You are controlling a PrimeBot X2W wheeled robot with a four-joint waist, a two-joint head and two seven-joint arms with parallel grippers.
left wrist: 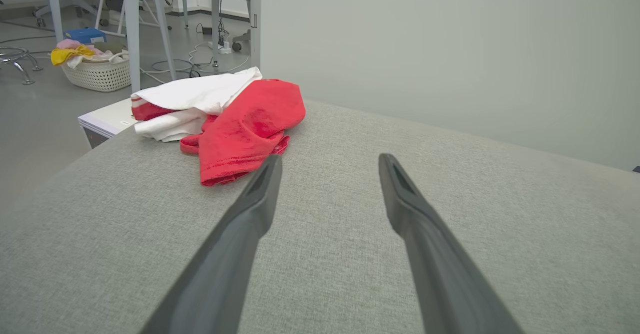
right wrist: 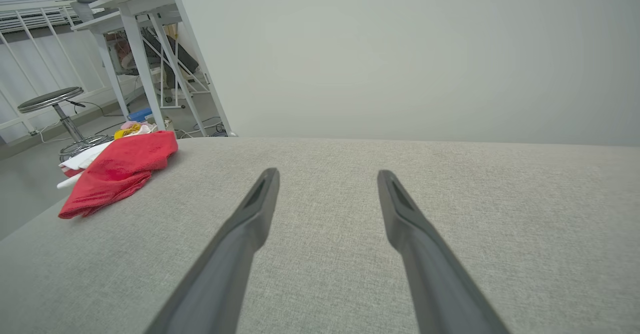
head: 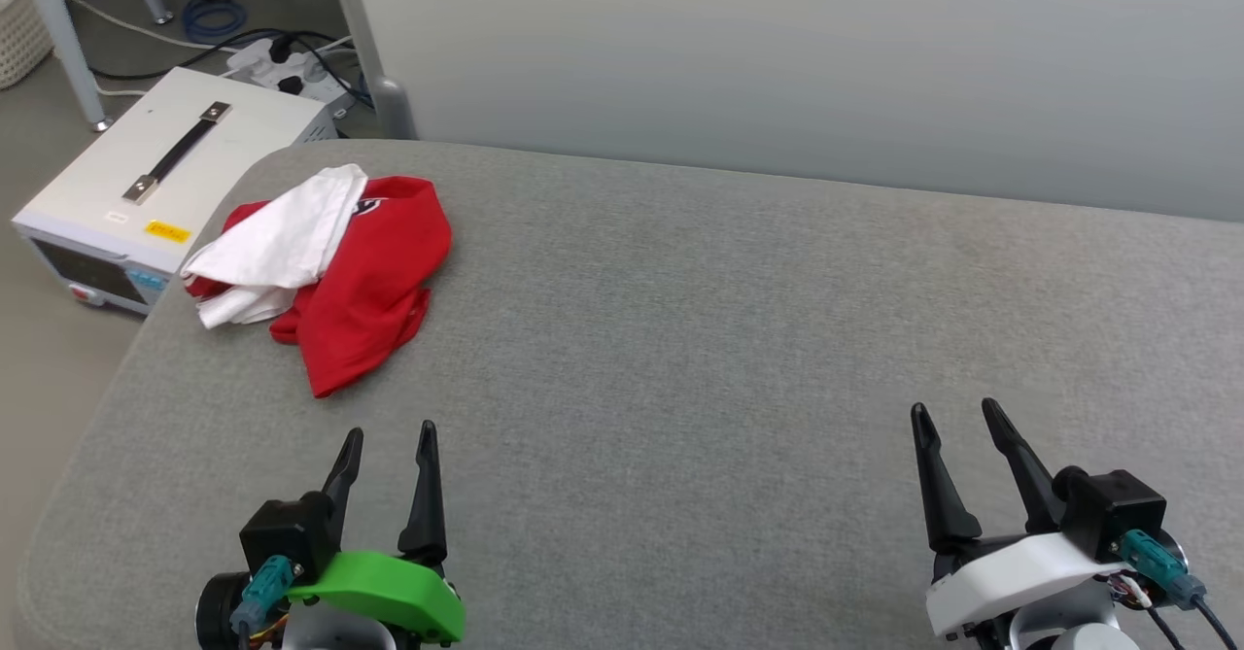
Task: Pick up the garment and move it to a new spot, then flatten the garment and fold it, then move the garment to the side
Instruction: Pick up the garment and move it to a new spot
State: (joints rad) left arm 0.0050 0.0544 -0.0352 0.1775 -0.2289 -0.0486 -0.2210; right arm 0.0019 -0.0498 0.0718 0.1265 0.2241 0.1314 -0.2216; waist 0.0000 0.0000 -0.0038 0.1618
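Both jaws released, we have yet to lift the crumpled shirt point(head: 369, 276) at far left; reaching it comes next.

A grey fabric-covered counter point(head: 739, 359) stands before a pale partition point(head: 777, 57), and on the floor past its far left corner sit a white instrument box point(head: 233, 145) with a black handle, what looks like a power strip point(head: 282, 67) among cables, a woven basket point(left wrist: 100, 77) of clothes and a round stool point(right wrist: 50, 98).
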